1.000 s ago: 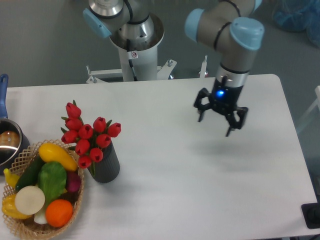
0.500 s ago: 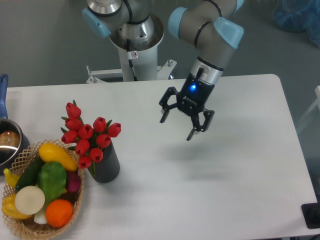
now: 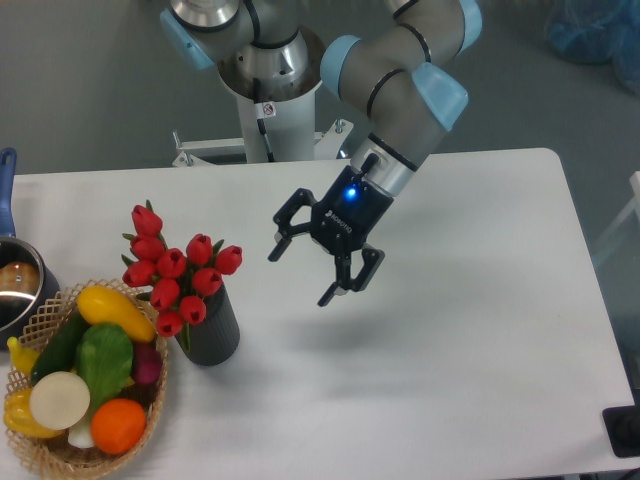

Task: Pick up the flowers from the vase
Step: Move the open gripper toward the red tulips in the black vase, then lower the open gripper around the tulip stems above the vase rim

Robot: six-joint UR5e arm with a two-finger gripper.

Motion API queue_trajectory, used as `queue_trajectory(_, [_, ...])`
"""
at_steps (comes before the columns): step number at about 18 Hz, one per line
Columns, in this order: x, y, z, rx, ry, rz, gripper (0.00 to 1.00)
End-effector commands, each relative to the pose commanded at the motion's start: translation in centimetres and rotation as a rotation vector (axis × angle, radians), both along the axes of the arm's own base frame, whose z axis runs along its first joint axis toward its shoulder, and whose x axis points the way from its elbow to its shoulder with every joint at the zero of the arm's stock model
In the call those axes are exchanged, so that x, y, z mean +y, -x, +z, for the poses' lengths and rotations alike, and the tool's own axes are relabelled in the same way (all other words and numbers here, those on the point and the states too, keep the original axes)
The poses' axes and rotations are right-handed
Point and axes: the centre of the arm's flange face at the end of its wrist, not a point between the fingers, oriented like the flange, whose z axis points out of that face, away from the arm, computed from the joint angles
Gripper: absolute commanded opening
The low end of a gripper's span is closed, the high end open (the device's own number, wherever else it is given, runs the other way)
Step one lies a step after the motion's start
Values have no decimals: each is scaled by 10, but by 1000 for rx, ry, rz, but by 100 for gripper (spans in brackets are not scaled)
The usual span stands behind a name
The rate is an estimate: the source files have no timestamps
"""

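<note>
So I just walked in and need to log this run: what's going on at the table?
A single robot arm is working toward the flowers, a bunch of red tulips standing in the dark vase at the left of the table. Its gripper is open and empty, held above the table to the right of the bunch, not touching it. The flowers are in the vase, so nothing has been picked up yet. A wicker basket of fruit and vegetables sits beside the vase.

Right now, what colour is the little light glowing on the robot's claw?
Blue. It glows on the gripper body, just above the open fingers, in the fixed camera view.
</note>
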Motion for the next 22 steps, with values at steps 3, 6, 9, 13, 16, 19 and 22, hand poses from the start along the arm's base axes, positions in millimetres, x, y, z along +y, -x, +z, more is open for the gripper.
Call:
queue_trajectory(3, [5, -22, -5, -52, -37, -31, 100])
queue_trajectory(6, [6, -37, -8, -105, -87, -48, 100])
queue_trajectory(9, [7, -53, -17, -146, -108, -71, 100])
queue_trajectory(13, [15, -67, -25, -169, -112, -100, 100])
queue_trajectory(16, [23, -73, -32, -178, -123, -126, 100])
queue_trajectory(19, [27, -77, -37, -186, -169, -150, 100])
queue_trajectory(22, [32, -80, -42, -185, -183, -165, 100])
